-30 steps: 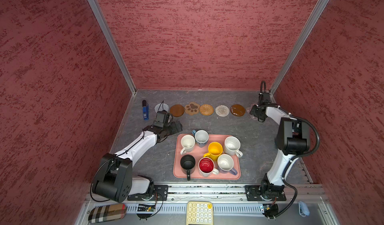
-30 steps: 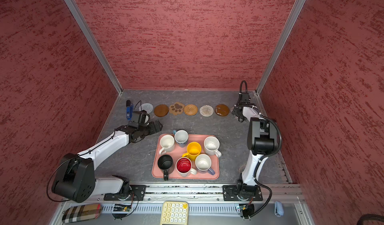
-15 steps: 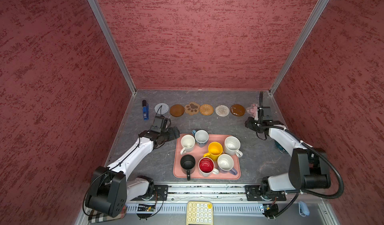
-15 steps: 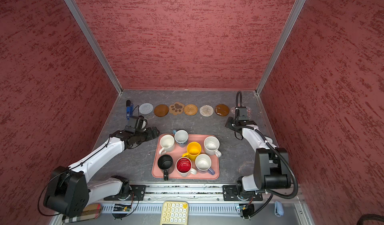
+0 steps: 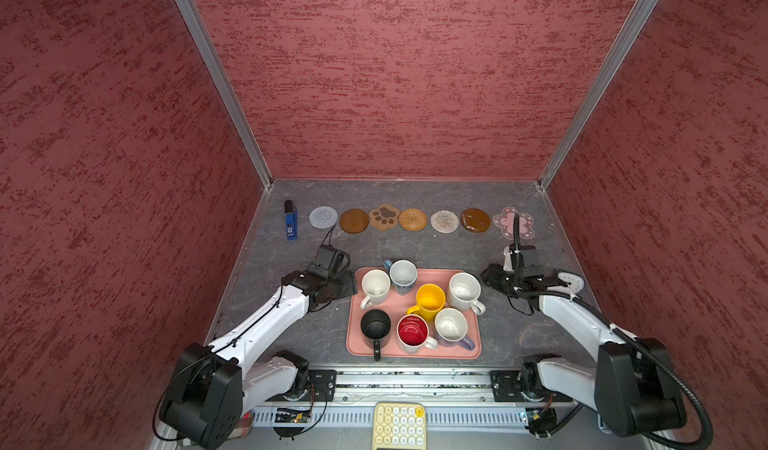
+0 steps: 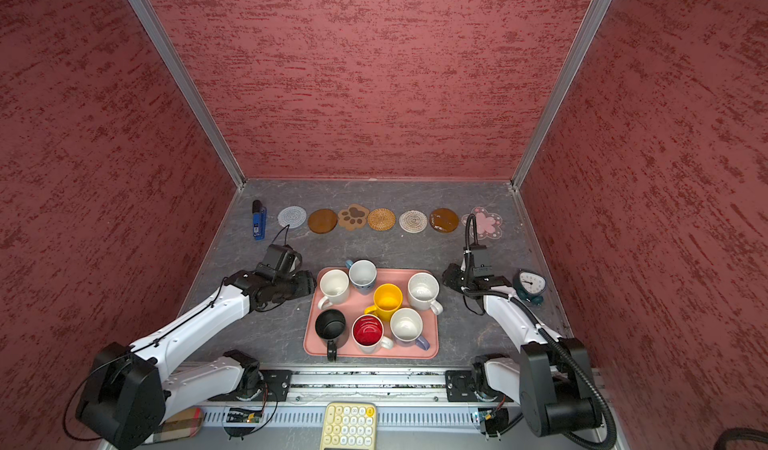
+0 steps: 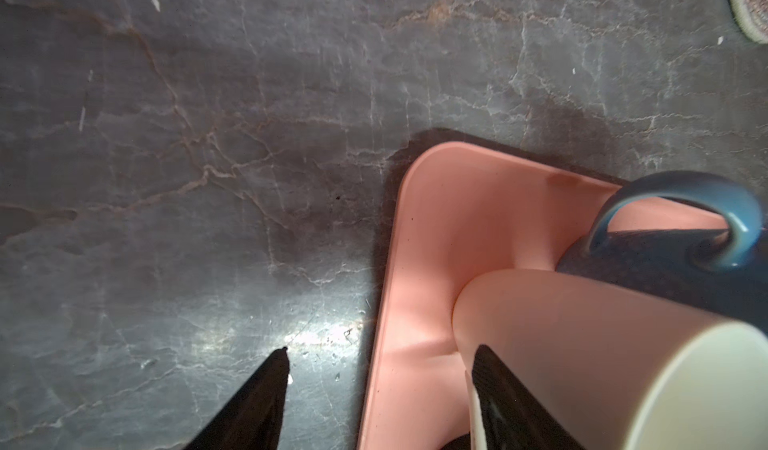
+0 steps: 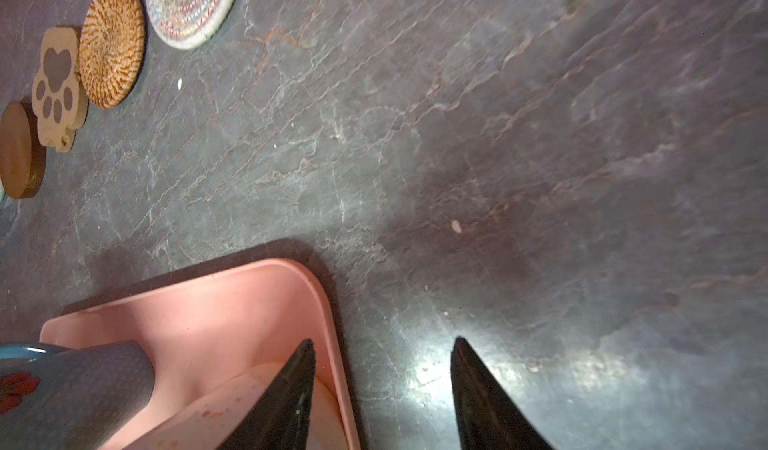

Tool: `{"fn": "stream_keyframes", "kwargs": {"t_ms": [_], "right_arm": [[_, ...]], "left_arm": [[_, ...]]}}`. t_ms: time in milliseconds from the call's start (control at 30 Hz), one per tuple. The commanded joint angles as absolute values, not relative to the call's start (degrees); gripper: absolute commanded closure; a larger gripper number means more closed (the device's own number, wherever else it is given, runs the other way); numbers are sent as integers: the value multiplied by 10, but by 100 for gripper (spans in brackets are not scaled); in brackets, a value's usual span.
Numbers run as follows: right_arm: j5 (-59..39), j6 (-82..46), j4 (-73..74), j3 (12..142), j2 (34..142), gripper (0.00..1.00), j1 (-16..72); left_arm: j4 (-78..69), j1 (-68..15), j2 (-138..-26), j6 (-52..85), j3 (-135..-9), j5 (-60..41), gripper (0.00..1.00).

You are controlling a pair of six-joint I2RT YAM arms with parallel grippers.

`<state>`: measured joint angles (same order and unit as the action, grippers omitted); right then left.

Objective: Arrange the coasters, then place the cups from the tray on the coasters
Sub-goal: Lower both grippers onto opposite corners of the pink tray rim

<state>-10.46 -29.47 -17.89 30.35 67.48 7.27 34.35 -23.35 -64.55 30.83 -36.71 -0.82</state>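
1. Hovering at the left edge of the tray (image 5: 356, 344), the left gripper (image 7: 380, 348) shows its fingers spread and pinching nothing. One tip is over the bare table (image 7: 208, 178), the other is right against the outer wall of the white mug (image 5: 375, 288).
2. Over on the far side, the right gripper (image 8: 382, 340) is likewise spread and empty. One tip is above the speckled white mug (image 5: 464, 290), the other over the tabletop.
3. All seven cups stand upright on the tray, packed close. Besides those two there are the blue mug (image 5: 403, 275), yellow mug (image 5: 430, 300), black mug (image 5: 375, 325), red-lined white mug (image 5: 412, 331) and lavender mug (image 5: 451, 327).
4. Behind them, a neat row with no cup on it yet runs left to right: grey woven coaster (image 5: 323, 217), brown disc (image 5: 354, 221), paw coaster (image 5: 384, 217), wicker coaster (image 5: 412, 219), beige woven coaster (image 5: 444, 221), glossy brown disc (image 5: 475, 220), pink flower coaster (image 5: 505, 221).
5. My read is that these mugs look like glazed ceramic. That would make them rigid, fairly weighty, slick under the pads and quick to chip if knocked against a neighbour.
6. The best hold looks like the wall at the rim, one finger inside and one outside. The side facing each gripper is clear, and the lift should go straight up because the cups crowd each other.
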Motion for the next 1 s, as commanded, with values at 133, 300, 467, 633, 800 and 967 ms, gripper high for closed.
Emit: {"fn": "stream_keyframes", "kwargs": {"t_ms": [133, 300, 467, 633, 800, 967], "right_arm": [[-122, -291, -138, 276, 686, 48, 88], [-117, -288, -136, 274, 685, 50, 89], [-130, -289, -120, 275, 713, 52, 94], [-145, -291, -101, 278, 742, 52, 98], [-155, -293, -89, 287, 762, 52, 101], [-160, -293, -82, 297, 784, 53, 106]], "left_arm": [[331, -239, -638, 327, -344, -11, 42], [316, -244, -658, 329, -343, -19, 47], [293, -248, -677, 332, -337, -30, 47], [267, -252, -699, 337, -336, -46, 46], [254, -258, -715, 341, -339, -50, 47], [244, -261, -730, 342, -340, -55, 47]]}}
